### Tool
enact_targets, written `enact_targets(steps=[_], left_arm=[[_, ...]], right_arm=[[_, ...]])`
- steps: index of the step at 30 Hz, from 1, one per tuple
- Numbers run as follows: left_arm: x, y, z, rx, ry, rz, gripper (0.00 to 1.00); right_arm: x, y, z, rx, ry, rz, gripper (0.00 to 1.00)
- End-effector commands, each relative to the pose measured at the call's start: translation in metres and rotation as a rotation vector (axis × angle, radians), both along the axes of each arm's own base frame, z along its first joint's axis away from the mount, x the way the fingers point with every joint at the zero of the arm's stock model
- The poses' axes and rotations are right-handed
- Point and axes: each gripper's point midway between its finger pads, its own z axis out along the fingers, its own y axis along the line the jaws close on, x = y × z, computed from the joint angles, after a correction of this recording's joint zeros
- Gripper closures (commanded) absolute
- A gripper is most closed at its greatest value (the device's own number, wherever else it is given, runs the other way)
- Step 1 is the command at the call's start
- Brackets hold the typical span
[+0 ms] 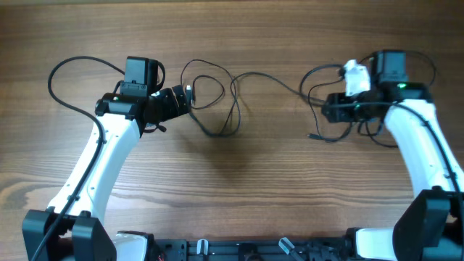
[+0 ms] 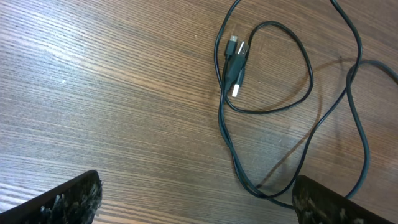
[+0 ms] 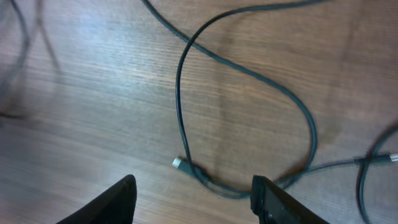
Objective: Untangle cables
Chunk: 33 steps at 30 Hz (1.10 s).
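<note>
On the wood-grain desk [image 1: 232,196], thin black round-section cables [image 1: 235,109] lie in loose, overlapping loops across the middle. The left hand [image 2: 198,202] is released, its rough dark fingers [image 2: 68,199] spread wide and grasping nothing. Ahead of it, two slim plugs [image 2: 235,68] with metal tips rest side by side inside an oval loop. The right hand [image 3: 193,199] is likewise released and empty. A curved strand ending in a small silver-tipped plug [image 3: 178,163] lies flat on the desk just ahead of its fingers.
</note>
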Motion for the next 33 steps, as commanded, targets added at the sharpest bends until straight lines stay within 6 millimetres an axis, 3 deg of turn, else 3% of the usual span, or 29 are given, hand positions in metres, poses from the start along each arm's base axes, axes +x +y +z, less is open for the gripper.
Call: enact_targets(steps=[1,5,12,18,20,22,23,25,28,30,33], left_arm=[[0.001,0.004,0.006,0.023,-0.024,0.011,0.0],[-0.002,0.025,0.005,0.101,-0.013,0.121,0.0],[-0.004,0.025,0.004,0.102,-0.006,0.128,0.0],[-0.004,0.025,0.004,0.102,-0.004,0.128,0.0],[-0.005,0.026,0.003,0.103,0.0,0.127,0.0],[-0.005,0.026,0.003,0.103,0.001,0.127,0.0],[-0.005,0.026,0.003,0.103,0.001,0.127,0.0],[-0.005,0.026,0.003,0.103,0.001,0.127,0.0],[-0.005,0.026,0.003,0.104,0.001,0.128,0.0],[-0.005,0.026,0.003,0.103,0.0,0.127,0.0],[-0.006,0.026,0.003,0.104,0.003,0.127,0.0]], right_arm=[[-0.003,0.002,-0.021,-0.172,-0.008,0.082,0.39],[-0.005,0.016,-0.034,-0.218,-0.018,0.126,0.38],[-0.014,0.02,-0.072,-0.22,0.058,0.105,0.4],[-0.017,0.02,-0.097,-0.206,0.123,0.04,0.65],[-0.018,0.019,-0.1,-0.201,0.133,0.018,0.76],[-0.017,0.02,-0.099,-0.188,0.134,-0.014,0.96],[-0.016,0.021,-0.098,-0.179,0.134,-0.04,0.96],[-0.014,0.032,-0.088,-0.109,0.14,-0.04,0.96],[-0.004,0.061,-0.053,0.068,0.13,0.0,0.96],[0.01,0.084,-0.006,0.23,0.089,0.04,0.96],[0.033,0.091,0.051,0.325,0.004,0.06,0.96]])
